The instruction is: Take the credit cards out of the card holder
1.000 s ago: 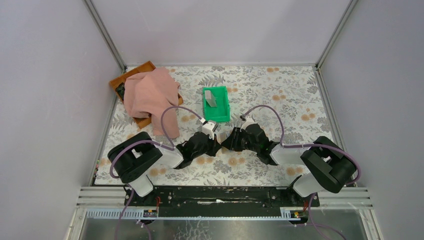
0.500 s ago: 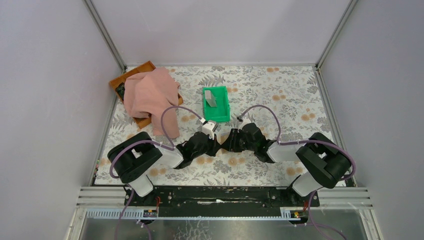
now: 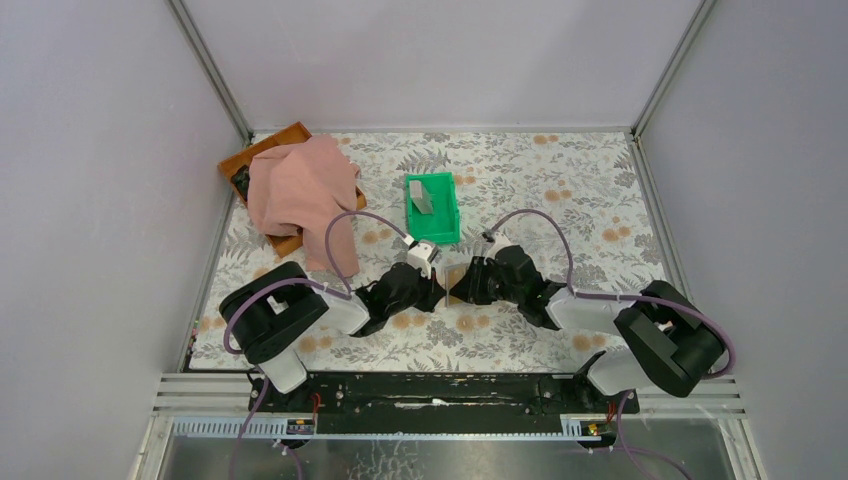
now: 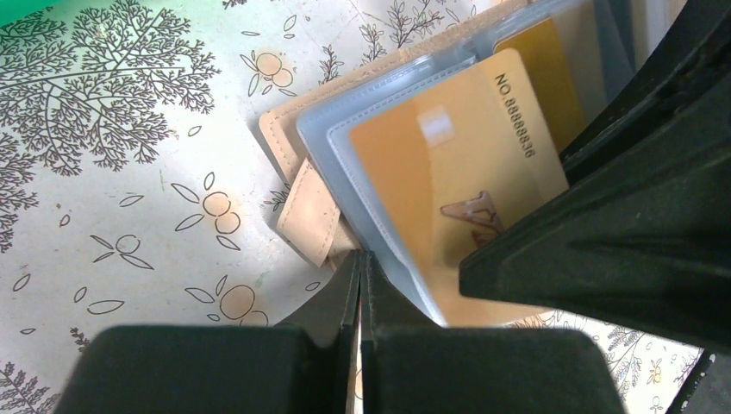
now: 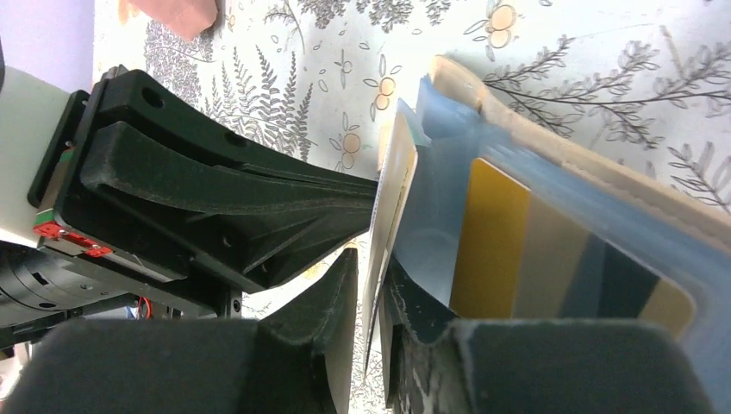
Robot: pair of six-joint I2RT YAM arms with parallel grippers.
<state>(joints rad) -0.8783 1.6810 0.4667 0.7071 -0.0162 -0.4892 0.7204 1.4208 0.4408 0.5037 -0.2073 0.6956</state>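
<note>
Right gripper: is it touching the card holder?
Touching. The right wrist view shows the right gripper with one leaf of the card holder between its part-open fingers.

From above, the left pincer (image 3: 435, 290) and right pincer (image 3: 458, 288) are meeting over the card holder (image 4: 323, 142) and hiding it partly. The left wrist view's top edge is cutting the holder off, and a black finger of the right pincer is covering the yellow card's (image 4: 431, 172) lower right. In the right wrist view a thin pale sheet (image 5: 390, 198) is standing edge-on between the fingers; card or sleeve, pressed or not, is not showing. A pink cloth (image 3: 300, 185) is covering most of a brown tray (image 3: 270, 143), and the grey thing (image 3: 424, 196) in the green bin (image 3: 432, 238) is appearing too small to identify
</note>
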